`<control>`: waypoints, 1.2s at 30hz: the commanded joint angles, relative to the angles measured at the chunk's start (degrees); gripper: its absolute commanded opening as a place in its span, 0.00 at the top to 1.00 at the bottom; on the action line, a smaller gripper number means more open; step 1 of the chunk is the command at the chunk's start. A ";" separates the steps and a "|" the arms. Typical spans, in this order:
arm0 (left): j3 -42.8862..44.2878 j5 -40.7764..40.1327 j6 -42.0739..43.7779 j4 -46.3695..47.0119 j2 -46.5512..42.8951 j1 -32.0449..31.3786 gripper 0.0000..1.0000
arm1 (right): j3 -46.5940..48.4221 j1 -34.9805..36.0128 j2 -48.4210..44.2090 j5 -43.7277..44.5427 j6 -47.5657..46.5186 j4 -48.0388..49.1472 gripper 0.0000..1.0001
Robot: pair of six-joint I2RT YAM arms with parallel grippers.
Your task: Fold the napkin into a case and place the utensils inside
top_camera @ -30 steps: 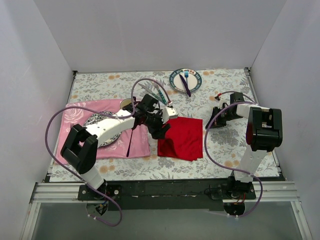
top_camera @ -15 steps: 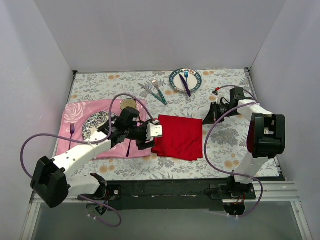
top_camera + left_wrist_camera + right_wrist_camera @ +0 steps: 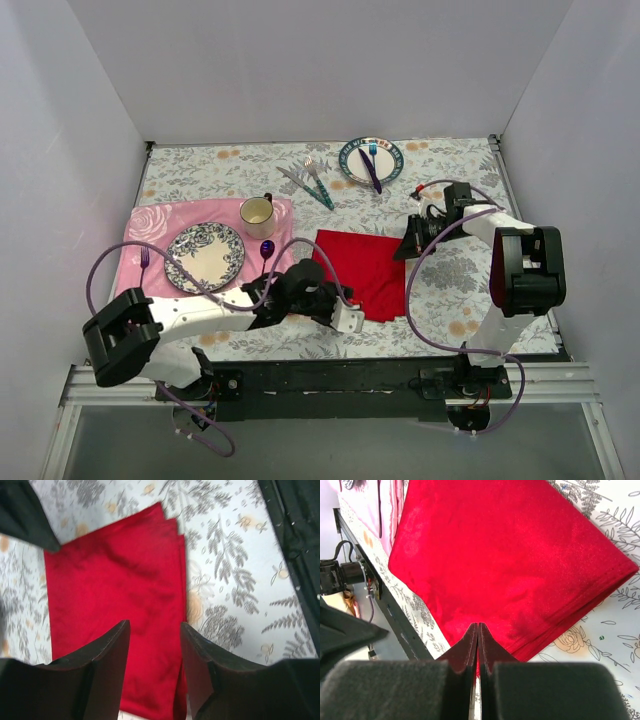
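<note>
Red cloth: the napkin [image 3: 365, 270] lies flat on the floral tablecloth [image 3: 450, 300], folded into a layered rectangle. It is right of the pink placemat [image 3: 150, 225] and towards the table's near edge.

- Left gripper [image 3: 152, 625]: low over the napkin's near-left corner. The jaws stand apart, with red cloth showing through the gap and nothing pinched.
- Right gripper [image 3: 477, 626]: fingers pressed together, tips at the napkin's right edge. Cannot tell whether a fold is caught between them.
- Utensils [image 3: 312, 183]: teal-handled fork and knife side by side on the tablecloth, beyond the napkin's far-left corner and apart from it.
- On the placemat: patterned plate [image 3: 205, 257], cup [image 3: 257, 211], purple spoon [image 3: 266, 250].
- Far plate [image 3: 392, 172]: carries a blue fork and a purple knife. Its rim markings are too small to read.
</note>
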 commanded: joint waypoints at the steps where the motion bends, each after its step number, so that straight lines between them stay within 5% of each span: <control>1: -1.41 -4.23 0.19 10.76 4.12 -5.44 0.54 | -0.50 -0.04 0.21 -0.51 -0.46 -0.04 0.95; 13: 2.37 -8.54 -3.07 21.49 18.52 -10.72 0.52 | -8.49 -6.09 -6.99 1.16 -2.57 -5.40 0.90; 22: 3.87 -10.92 -2.98 26.42 24.87 -10.72 0.56 | -10.26 -8.83 -3.13 2.13 -3.98 -7.52 0.88; 29: 5.27 -9.34 -4.30 25.81 25.92 -10.81 0.67 | -11.22 -8.74 -0.84 2.04 -3.89 -6.55 0.86; 36: 6.86 -8.54 -6.15 24.75 26.54 -10.81 0.80 | -11.84 -8.65 0.48 2.13 -3.62 -6.02 0.71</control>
